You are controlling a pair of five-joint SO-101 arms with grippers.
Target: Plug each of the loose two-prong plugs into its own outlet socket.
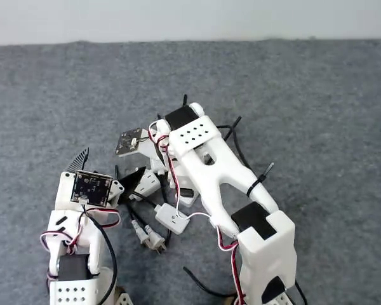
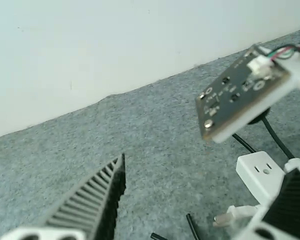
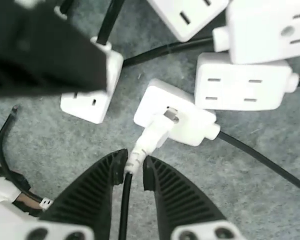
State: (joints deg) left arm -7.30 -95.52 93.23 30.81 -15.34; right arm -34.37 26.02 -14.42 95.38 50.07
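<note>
In the right wrist view my right gripper (image 3: 134,159) is shut on the cord end of a white two-prong plug (image 3: 153,135). Its prongs touch the face of a white outlet socket (image 3: 190,122) lying on the grey carpet. More white sockets (image 3: 247,87) lie around it. My left gripper (image 2: 210,167) stands wide open well above the carpet, with a white socket (image 2: 259,172) by its one black finger (image 2: 290,200) and nothing held. In the high view, loose plugs (image 1: 153,239) lie on black cords between the two arms, by a white adapter (image 1: 171,218).
The right arm (image 1: 206,159) stretches over the cluster of sockets and hides much of it. Its camera board (image 2: 240,95) hangs close in front of the left gripper. Black cords (image 1: 200,283) trail across the carpet (image 1: 317,114) near the arm bases. A pale wall (image 1: 190,19) borders the far side.
</note>
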